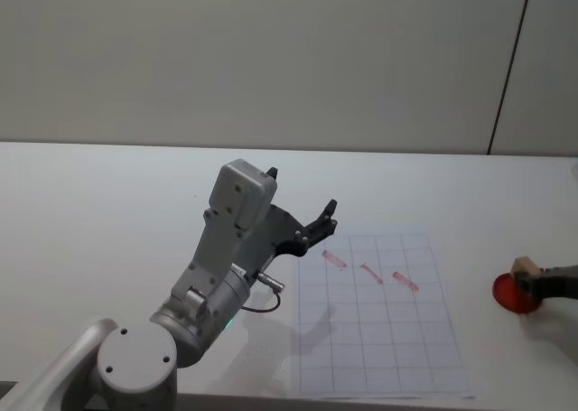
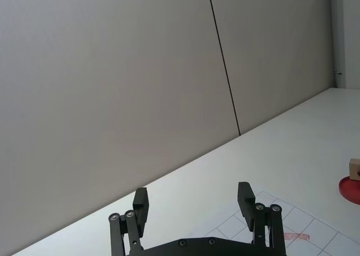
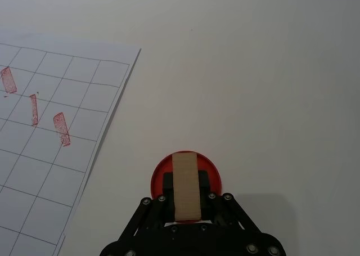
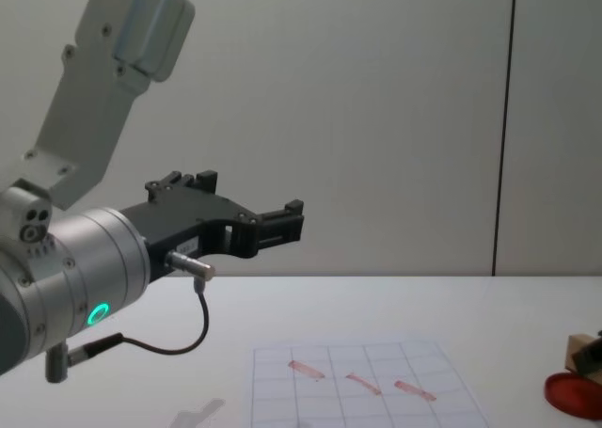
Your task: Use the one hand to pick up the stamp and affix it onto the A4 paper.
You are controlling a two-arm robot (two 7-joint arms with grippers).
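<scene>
Stamp point(image 3: 186, 185) sits at the lower centre of the right wrist frame, clamped between the right gripper's point(image 3: 186, 202) fingers directly over the red ink pad point(image 3: 211, 174). A4 paper point(image 3: 50, 155) with 3 red marks lies at left. Left gripper point(image 1: 312, 226) hangs wide apart, raised mid-frame.

The left hand point(image 2: 194, 202) hangs open above the white surface point(image 2: 292, 143) — its 2 fingers point(image 2: 140, 202) apart (the A4 paper point(image 2: 298, 228) beneath); the stamp point(image 2: 354, 169) sits on the red ink pad point(image 2: 350, 189).
</scene>
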